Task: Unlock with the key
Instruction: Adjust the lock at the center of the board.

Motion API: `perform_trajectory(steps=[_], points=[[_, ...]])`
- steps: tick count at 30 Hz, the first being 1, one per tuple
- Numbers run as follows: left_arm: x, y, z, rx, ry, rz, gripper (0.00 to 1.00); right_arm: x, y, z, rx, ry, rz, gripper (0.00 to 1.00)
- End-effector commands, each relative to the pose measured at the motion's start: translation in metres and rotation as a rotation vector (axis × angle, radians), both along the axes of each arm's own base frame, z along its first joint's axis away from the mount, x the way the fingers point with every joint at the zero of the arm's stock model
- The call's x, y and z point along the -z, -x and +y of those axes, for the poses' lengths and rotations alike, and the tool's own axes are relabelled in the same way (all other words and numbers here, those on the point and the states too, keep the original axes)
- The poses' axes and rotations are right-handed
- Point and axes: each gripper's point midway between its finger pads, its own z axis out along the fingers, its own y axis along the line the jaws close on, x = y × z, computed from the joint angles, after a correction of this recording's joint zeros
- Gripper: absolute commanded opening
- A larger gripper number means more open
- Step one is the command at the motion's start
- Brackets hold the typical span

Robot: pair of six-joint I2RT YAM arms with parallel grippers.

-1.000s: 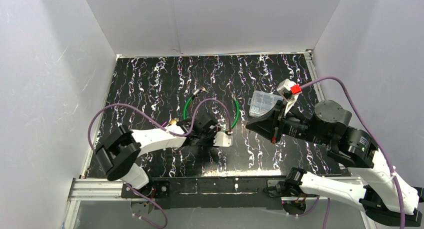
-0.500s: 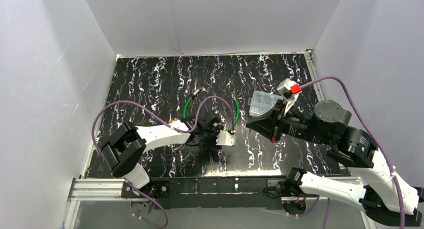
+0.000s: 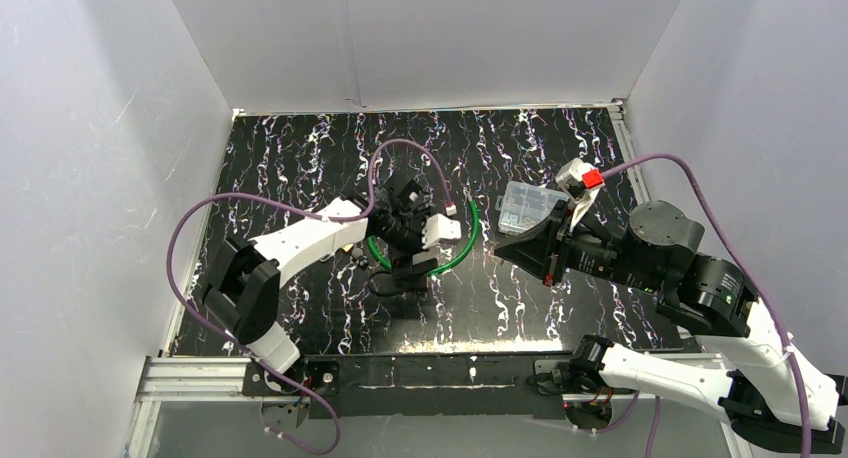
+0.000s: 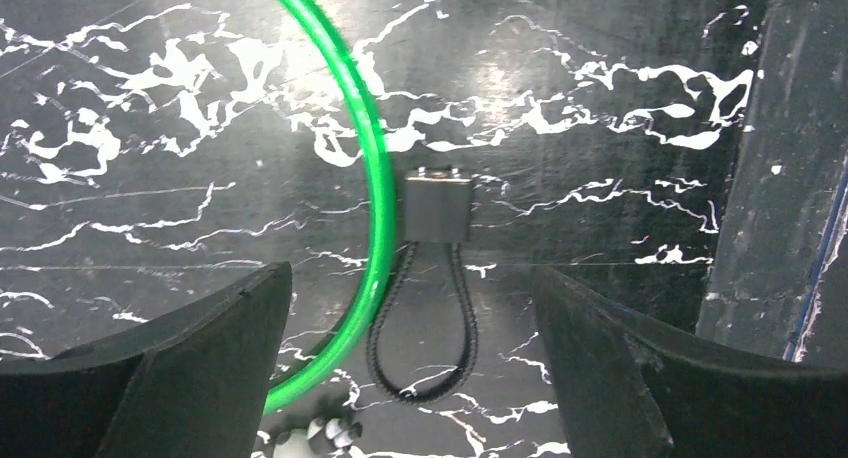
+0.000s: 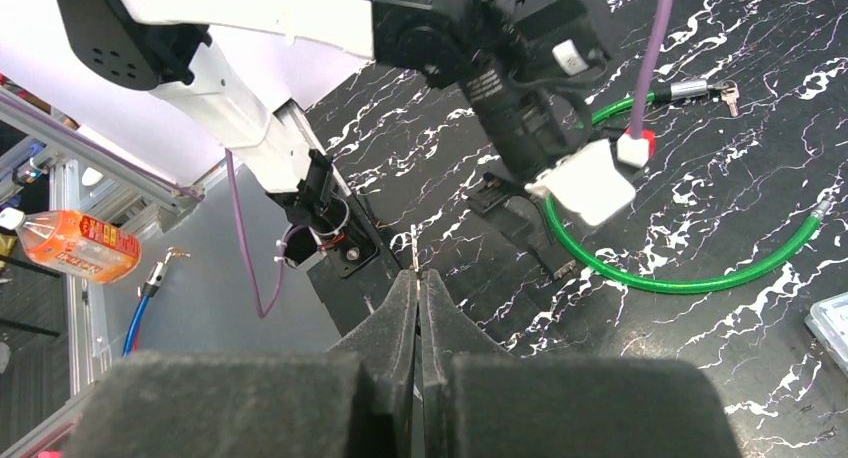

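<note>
A green cable lock (image 3: pixel 457 257) curves across the black marbled table. In the right wrist view its metal lock head (image 5: pixel 690 88) lies at the cable's (image 5: pixel 680 278) far end, with a small key beside it. My left gripper (image 4: pixel 412 278) hangs open just above the table. Between its fingers lie the green cable (image 4: pixel 375 178) and a small dark block with a black cord loop (image 4: pixel 437 206), neither of them gripped. From above, my left gripper (image 3: pixel 403 270) points down beside the cable. My right gripper (image 5: pixel 416 273) is shut on the key (image 5: pixel 413 246), whose thin blade sticks out past the tips.
A clear plastic box (image 3: pixel 525 206) stands at the right, just behind my right gripper (image 3: pixel 497 248). White walls close in three sides of the table. An orange bottle (image 5: pixel 70 246) lies off the table by the frame.
My left gripper has opened wide, and its arm has swung up and back toward the table's middle. The green cable now arcs under it. The right arm has stayed still.
</note>
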Motion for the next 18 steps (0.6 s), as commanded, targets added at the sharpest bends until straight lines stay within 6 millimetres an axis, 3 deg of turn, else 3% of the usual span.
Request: perform_trajectory(steps=[1, 8, 11, 14, 18], points=[[-0.001, 0.016, 0.007, 0.046, 0.001, 0.135, 0.83, -0.022, 0.000, -0.004, 0.009, -0.065, -0.045, 0.01], [0.028, 0.032, 0.024, 0.142, -0.042, 0.133, 0.59, -0.021, 0.000, -0.004, 0.013, -0.061, -0.043, 0.01], [0.039, 0.028, 0.029, 0.168, -0.064, 0.074, 0.31, -0.021, 0.000, -0.004, 0.013, -0.063, -0.045, 0.01], [0.045, 0.022, 0.031, 0.182, -0.063, 0.007, 0.28, -0.021, 0.000, -0.004, 0.012, -0.061, -0.048, 0.01], [0.051, 0.027, 0.034, 0.198, -0.071, 0.026, 0.28, -0.019, -0.002, -0.003, 0.015, -0.051, -0.048, 0.01]])
